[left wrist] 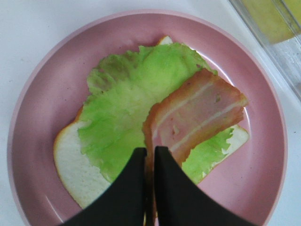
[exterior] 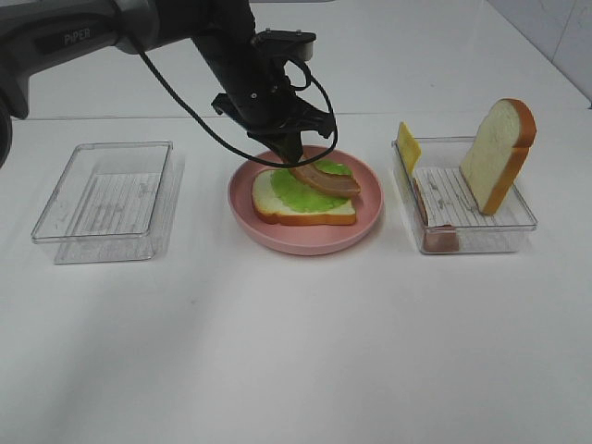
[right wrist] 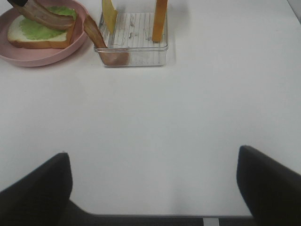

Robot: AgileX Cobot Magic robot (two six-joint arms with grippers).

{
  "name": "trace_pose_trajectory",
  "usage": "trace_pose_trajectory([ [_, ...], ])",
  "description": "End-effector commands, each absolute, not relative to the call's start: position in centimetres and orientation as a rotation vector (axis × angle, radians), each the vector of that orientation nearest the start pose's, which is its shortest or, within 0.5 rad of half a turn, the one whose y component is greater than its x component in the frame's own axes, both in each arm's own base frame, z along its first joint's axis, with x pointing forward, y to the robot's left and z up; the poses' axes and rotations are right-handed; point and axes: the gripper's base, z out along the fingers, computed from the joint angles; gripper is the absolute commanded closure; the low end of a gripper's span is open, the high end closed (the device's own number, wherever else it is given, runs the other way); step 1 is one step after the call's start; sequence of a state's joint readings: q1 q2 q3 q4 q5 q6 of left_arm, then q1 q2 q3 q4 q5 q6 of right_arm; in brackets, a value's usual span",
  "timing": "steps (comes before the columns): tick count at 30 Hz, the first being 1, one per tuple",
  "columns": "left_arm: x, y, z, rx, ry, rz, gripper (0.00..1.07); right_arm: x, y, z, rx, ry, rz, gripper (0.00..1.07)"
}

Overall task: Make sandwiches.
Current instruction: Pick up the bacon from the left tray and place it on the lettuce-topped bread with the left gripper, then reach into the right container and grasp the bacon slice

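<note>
A bread slice (exterior: 305,211) with orange-brown crust lies on the round pink plate (exterior: 305,242), with green lettuce (exterior: 296,192) on top. My left gripper (exterior: 294,163) is shut on one end of a brown bacon strip (exterior: 328,182) and holds it just over the lettuce. In the left wrist view the fingers (left wrist: 164,188) pinch the bacon (left wrist: 197,117) above the lettuce (left wrist: 122,108) and bread (left wrist: 75,165). My right gripper (right wrist: 153,155) is open and empty over bare table, well short of the plate (right wrist: 42,59).
A clear tray (exterior: 462,199) to the right of the plate holds an upright bread slice (exterior: 499,153), a yellow cheese slice (exterior: 408,145) and a brown-pink slice (exterior: 440,237). An empty clear tray (exterior: 106,199) stands to the left.
</note>
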State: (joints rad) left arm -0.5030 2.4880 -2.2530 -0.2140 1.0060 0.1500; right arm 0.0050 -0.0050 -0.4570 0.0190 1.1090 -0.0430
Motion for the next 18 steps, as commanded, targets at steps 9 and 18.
trace_pose_trajectory([
  [9,46.2,-27.6,17.1,0.741,2.622,-0.390,0.40,-0.5,0.1,26.1,-0.050,2.109,-0.006,0.15],
  [18,45.7,-26.4,20.0,0.636,2.668,-0.286,0.04,-0.5,0.1,26.1,-0.050,2.109,-0.006,0.15],
])
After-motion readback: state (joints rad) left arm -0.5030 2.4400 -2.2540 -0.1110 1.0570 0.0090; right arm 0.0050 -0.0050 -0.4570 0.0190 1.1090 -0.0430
